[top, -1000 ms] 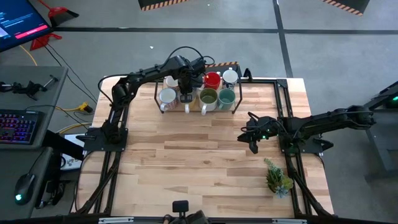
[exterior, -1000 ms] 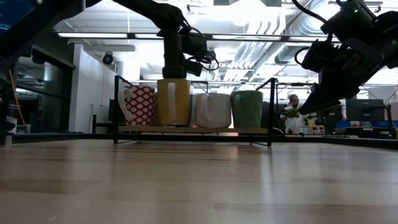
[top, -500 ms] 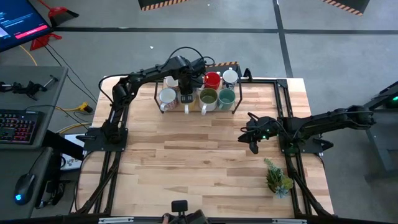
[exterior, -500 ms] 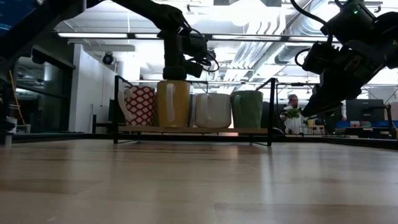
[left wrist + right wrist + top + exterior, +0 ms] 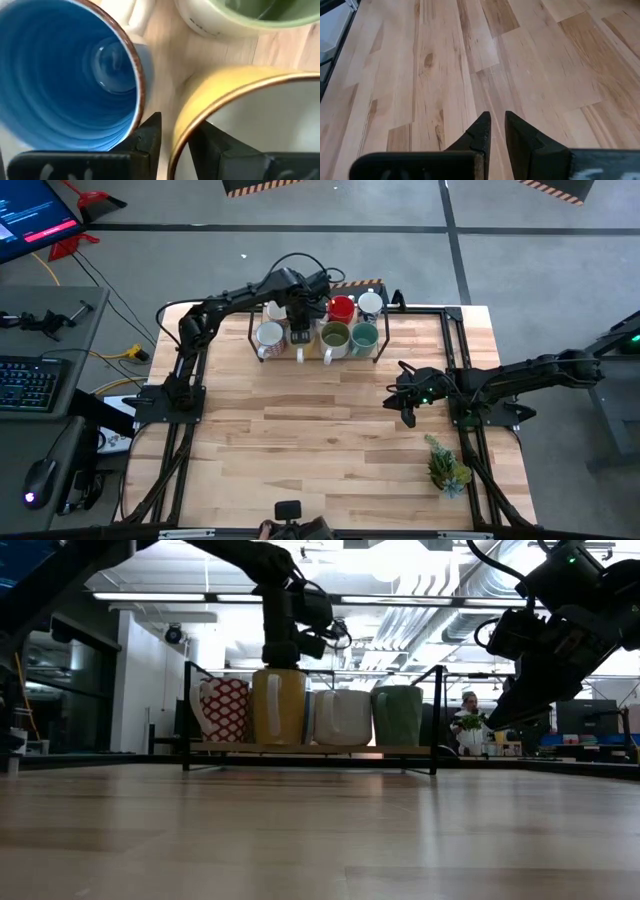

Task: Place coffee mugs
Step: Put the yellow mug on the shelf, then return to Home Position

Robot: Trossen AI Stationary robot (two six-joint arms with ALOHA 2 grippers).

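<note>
We see the left gripper [image 5: 298,330] at the far side of the table [image 5: 300,450], down over the rack [image 5: 310,749] where the mugs stand. Its fingers [image 5: 150,135] straddle the rim of the yellow mug [image 5: 278,705], one inside and one outside, and they stand apart with a sliver of daylight on the outer side; whether the inner pad touches the wall we cannot tell from this close. The yellow mug sits upright on the rack's base in the front row, between the patterned mug [image 5: 226,708] and the white mug [image 5: 343,715], with the green mug [image 5: 398,713] at the end of that row (all four stand close together). From the wrist we see the blue mug [image 5: 75,75] just beside the yellow one, open side up, on the outer side of the fingers. From above, the red mug [image 5: 341,308] stands in the back row. The right gripper [image 5: 407,415] hangs above bare wood towards the right side, well apart from the rack, its fingers [image 5: 481,132] nearly together with only a narrow gap, and nothing between them. The plant [image 5: 445,465] stands near the table's right front corner.
</note>
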